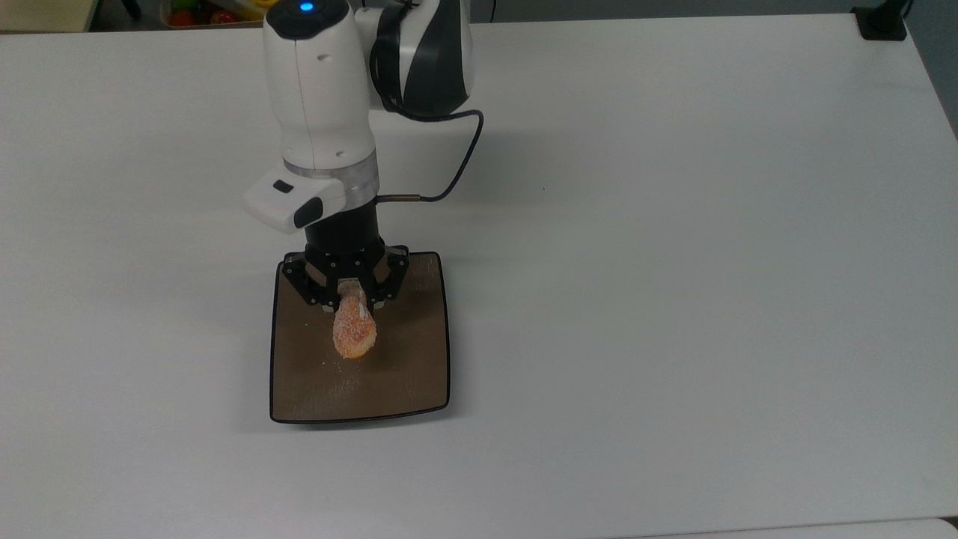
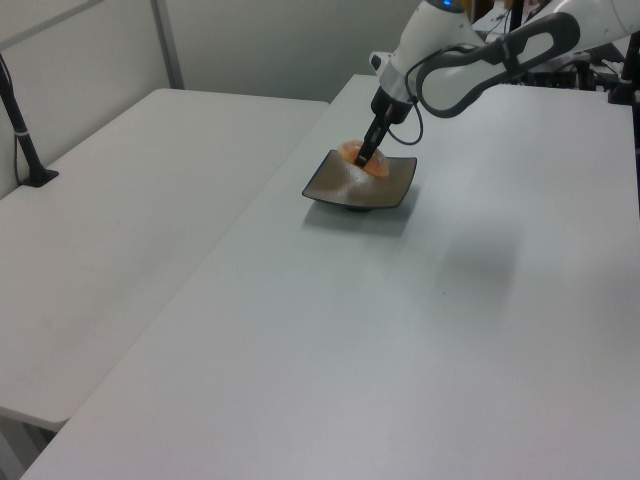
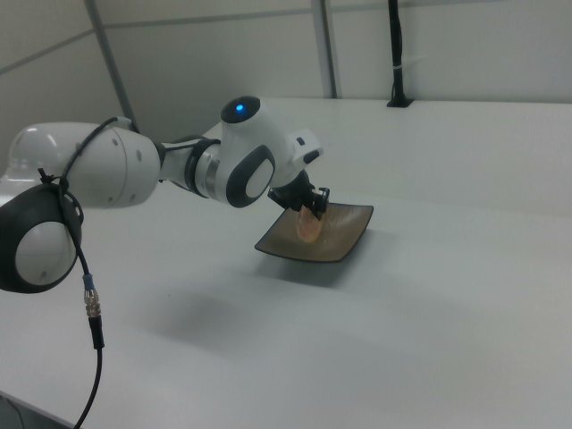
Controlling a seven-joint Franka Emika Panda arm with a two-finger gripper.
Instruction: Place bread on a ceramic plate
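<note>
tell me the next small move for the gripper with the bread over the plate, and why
Probably ease straight down a little, then open. The gripper is shut on the bread, which hangs over the middle of the ceramic plate. Whether the bread already touches the plate cannot be told, so a short descent before release seems safest.

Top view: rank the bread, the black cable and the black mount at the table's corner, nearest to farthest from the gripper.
1. Bread, held in the gripper over the plate.
2. Black cable, up and to the right.
3. Black mount, far top-right corner.
</note>
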